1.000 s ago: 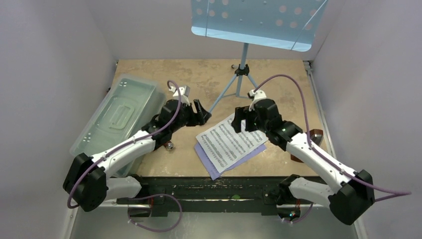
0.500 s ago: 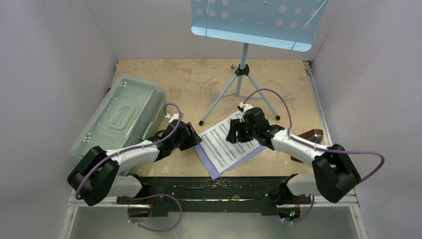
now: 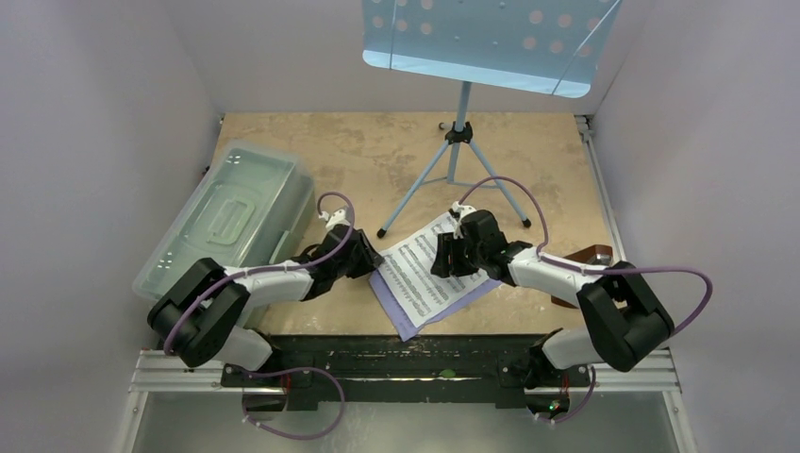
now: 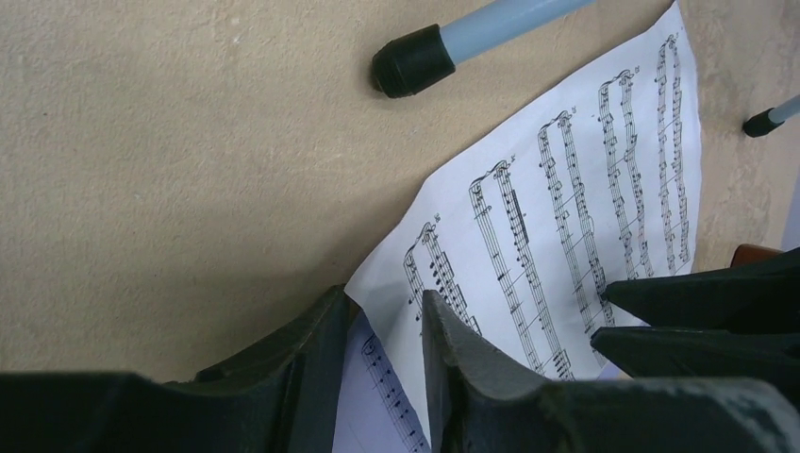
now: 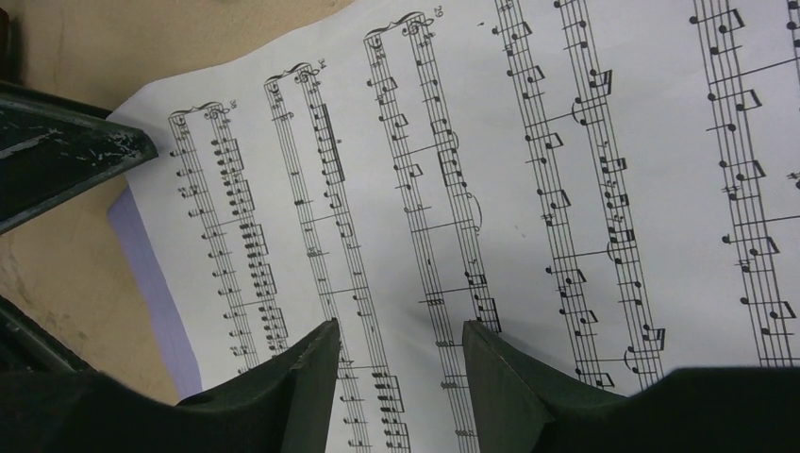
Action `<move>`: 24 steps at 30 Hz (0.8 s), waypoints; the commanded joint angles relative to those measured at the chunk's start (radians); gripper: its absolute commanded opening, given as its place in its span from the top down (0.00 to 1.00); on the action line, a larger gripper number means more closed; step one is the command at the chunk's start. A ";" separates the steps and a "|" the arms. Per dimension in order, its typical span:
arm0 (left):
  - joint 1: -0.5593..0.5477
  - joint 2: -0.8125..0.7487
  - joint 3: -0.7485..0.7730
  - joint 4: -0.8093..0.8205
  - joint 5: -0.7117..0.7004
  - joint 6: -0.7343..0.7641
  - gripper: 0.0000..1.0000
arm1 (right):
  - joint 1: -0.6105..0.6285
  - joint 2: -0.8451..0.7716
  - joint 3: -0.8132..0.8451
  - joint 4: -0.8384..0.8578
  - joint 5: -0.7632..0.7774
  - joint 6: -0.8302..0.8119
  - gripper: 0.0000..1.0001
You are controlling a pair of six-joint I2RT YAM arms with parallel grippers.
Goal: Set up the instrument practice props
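White sheet-music page (image 3: 429, 269) lies on a lilac page (image 3: 396, 307) on the table, near the front. My left gripper (image 3: 371, 260) is low at their left corner; in the left wrist view its jaws (image 4: 382, 316) stand a little apart, astride the corner of the white page (image 4: 566, 208), the lilac page (image 4: 377, 396) beneath. My right gripper (image 3: 443, 261) is open, fingertips down on the white page (image 5: 528, 170). The light-blue music stand (image 3: 459, 132) stands behind, its perforated desk (image 3: 486, 38) high. The brown metronome (image 3: 592, 257) is half hidden behind my right arm.
A large clear lidded box (image 3: 226, 212) lies at the left. A tripod foot (image 4: 410, 61) rests just beyond the pages' far edge. White walls close the table on three sides.
Both arms have come down to the pages. The left gripper lowered to the pages' corner; the right gripper lowered onto the white page.
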 commanded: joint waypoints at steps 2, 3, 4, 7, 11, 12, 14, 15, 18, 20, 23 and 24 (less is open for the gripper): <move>-0.006 0.026 0.053 0.084 -0.004 0.054 0.73 | -0.003 -0.017 -0.005 0.036 -0.016 0.003 0.46; -0.006 0.018 0.056 0.086 -0.007 0.067 0.76 | -0.002 -0.021 -0.003 0.035 -0.017 0.004 0.46; -0.006 0.007 0.057 0.090 -0.008 0.078 0.79 | -0.003 -0.026 -0.002 0.034 -0.018 0.006 0.46; -0.008 -0.025 0.057 0.105 -0.005 0.107 0.85 | -0.003 -0.040 0.003 0.027 -0.020 0.010 0.45; -0.007 -0.084 0.039 0.144 0.009 0.130 0.98 | -0.003 -0.065 0.012 0.008 -0.022 0.022 0.42; -0.007 -0.108 0.030 0.165 0.015 0.127 1.00 | -0.003 -0.078 0.014 0.001 -0.023 0.031 0.38; -0.007 -0.161 0.013 0.205 0.025 0.101 1.00 | -0.003 -0.119 0.013 -0.006 -0.059 0.080 0.28; -0.007 -0.193 0.005 0.220 0.024 0.079 1.00 | -0.007 -0.150 0.007 -0.006 -0.064 0.153 0.22; -0.007 -0.283 -0.014 0.240 -0.015 -0.024 1.00 | -0.009 -0.260 -0.031 0.023 -0.064 0.366 0.03; -0.006 -0.326 -0.024 0.242 -0.035 -0.109 1.00 | -0.008 -0.320 -0.068 0.077 -0.084 0.515 0.01; -0.006 -0.355 -0.027 0.237 -0.026 -0.215 1.00 | -0.009 -0.400 -0.094 0.086 -0.076 0.644 0.01; -0.006 -0.363 -0.027 0.231 -0.019 -0.249 1.00 | -0.009 -0.425 -0.102 0.068 -0.061 0.683 0.01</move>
